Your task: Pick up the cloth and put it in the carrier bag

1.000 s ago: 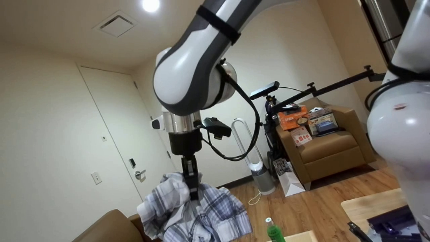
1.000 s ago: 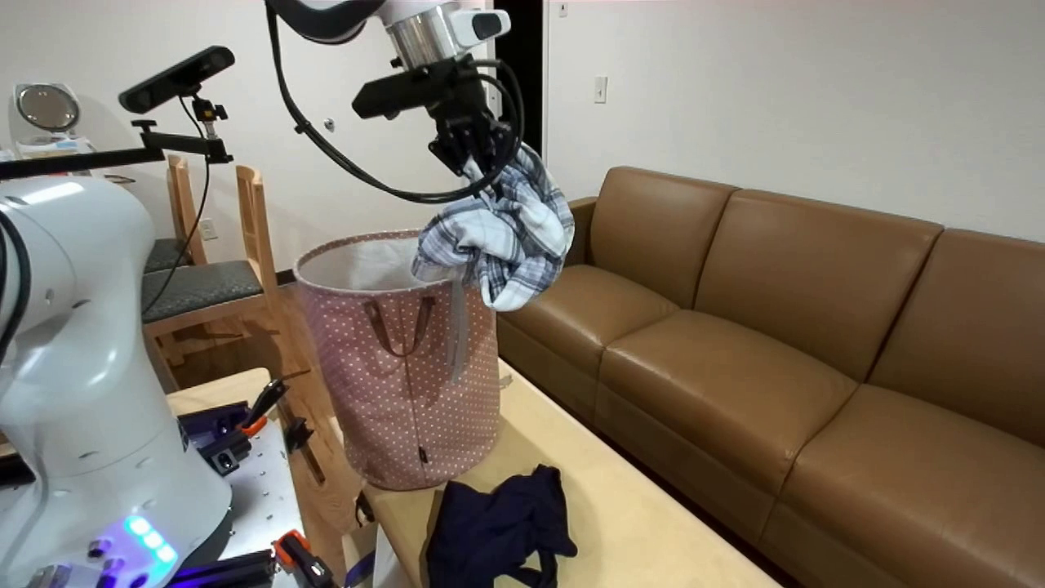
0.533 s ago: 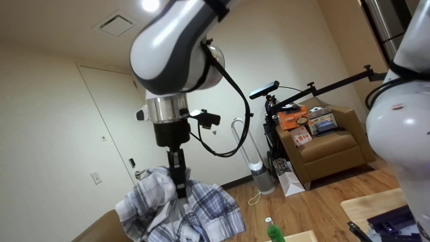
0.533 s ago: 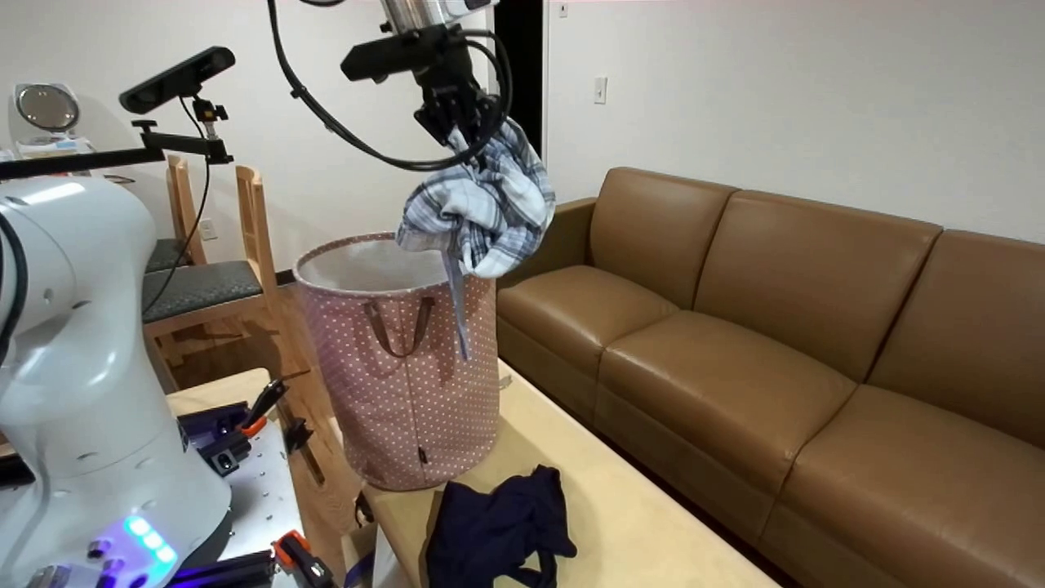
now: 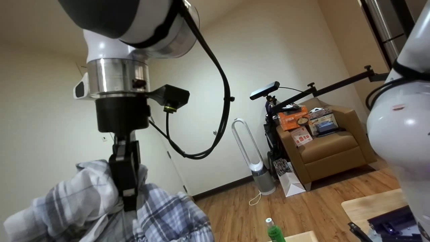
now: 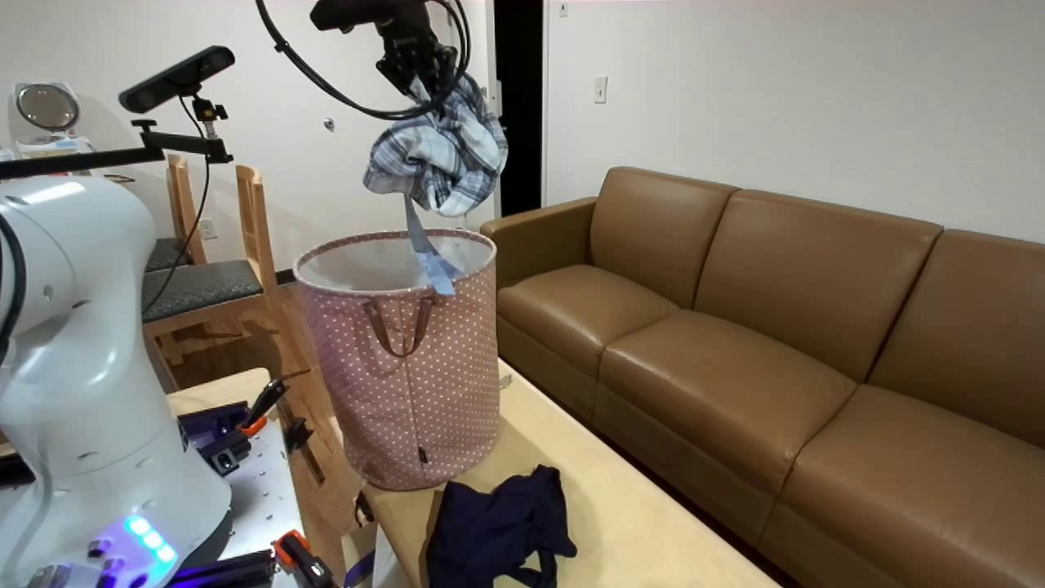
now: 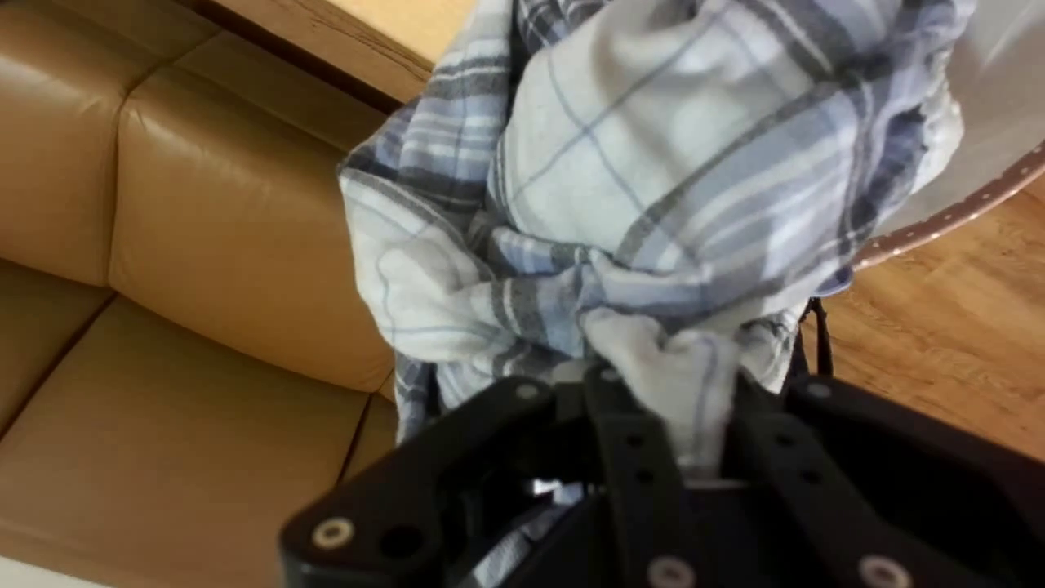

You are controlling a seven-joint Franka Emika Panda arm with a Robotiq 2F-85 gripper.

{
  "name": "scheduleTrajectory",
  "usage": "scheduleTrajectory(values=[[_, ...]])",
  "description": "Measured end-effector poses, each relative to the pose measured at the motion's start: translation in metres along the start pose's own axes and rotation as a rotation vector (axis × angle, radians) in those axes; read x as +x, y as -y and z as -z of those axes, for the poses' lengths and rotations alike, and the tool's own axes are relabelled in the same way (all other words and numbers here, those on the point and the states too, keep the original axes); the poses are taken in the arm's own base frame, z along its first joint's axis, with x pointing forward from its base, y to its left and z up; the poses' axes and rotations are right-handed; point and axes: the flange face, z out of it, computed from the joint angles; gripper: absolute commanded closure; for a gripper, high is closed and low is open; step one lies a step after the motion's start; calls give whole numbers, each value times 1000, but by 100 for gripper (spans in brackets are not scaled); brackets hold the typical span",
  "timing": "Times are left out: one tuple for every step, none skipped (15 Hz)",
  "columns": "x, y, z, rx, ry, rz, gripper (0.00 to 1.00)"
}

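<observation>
in an exterior view, a long brown leather sofa [image 6: 718, 327] fills the right; at lower centre, a pale oblong wooden tabletop [image 6: 629, 523] bears a cylindrical dotted pink fabric bag [image 6: 408, 392]. at upper centre, its bulk above the bag's rim, a crumpled blue-and-white plaid cloth [image 6: 453, 155] hangs pinched in the black two-fingered pincer [image 7: 680, 400].

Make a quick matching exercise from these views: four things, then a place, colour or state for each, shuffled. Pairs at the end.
Column 1
1. plaid cloth
2. navy cloth
3. hamper
4. bottle

Column 2
A. pink with white dots
B. held in the gripper
C. green with a white cap
D. crumpled on the table

Pairs: 1-B, 2-D, 3-A, 4-C
</observation>
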Motion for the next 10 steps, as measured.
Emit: scheduleTrajectory(values=[[1, 2, -1, 1, 2, 4, 89], [1, 2, -2, 2, 2, 3, 92], [0, 0, -2, 2, 2, 1, 92], [0, 0, -2, 3, 4, -1, 92], [0, 1, -6, 4, 11, 1, 92], [0, 5, -12, 13, 21, 8, 92], [2, 12, -22, 26, 31, 10, 92], [5, 22, -34, 42, 39, 11, 92], [7, 32, -48, 59, 43, 10, 92], [10, 43, -63, 75, 45, 7, 92]])
